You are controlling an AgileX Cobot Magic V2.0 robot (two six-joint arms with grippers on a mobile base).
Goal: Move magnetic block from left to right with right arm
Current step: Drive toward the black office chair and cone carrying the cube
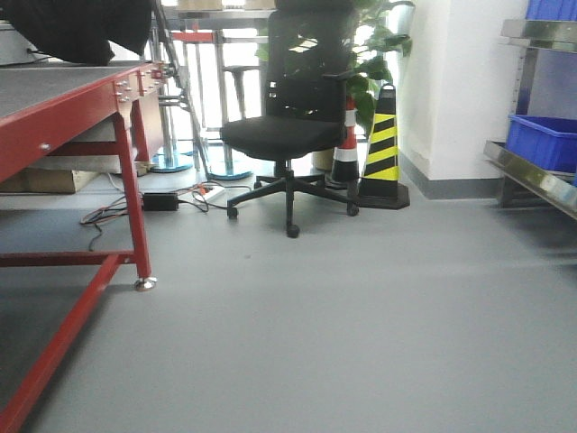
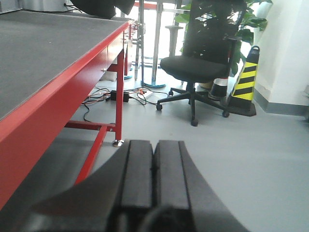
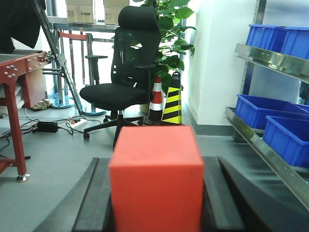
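Between the fingers of your right gripper [image 3: 155, 203] the magnetic block [image 3: 155, 176] sits pinched, pickup looks done, set-down at right not yet done; left gripper [image 2: 154, 162] pressed together.

Left gripper [image 2: 153, 146]: the two black fingers [image 2: 137, 174] are pressed flat against each other along the centre seam, with no gap and nothing between them. The wrist is roughly level and the fingertips point forward, well above the floor.

Right gripper [image 3: 155, 162]: the jaws are spread, with one dark finger [image 3: 89, 203] on each side of the red block [image 3: 155, 188], which is gripped between them. The block hides the inner pad faces. The wrist is roughly level and points forward.
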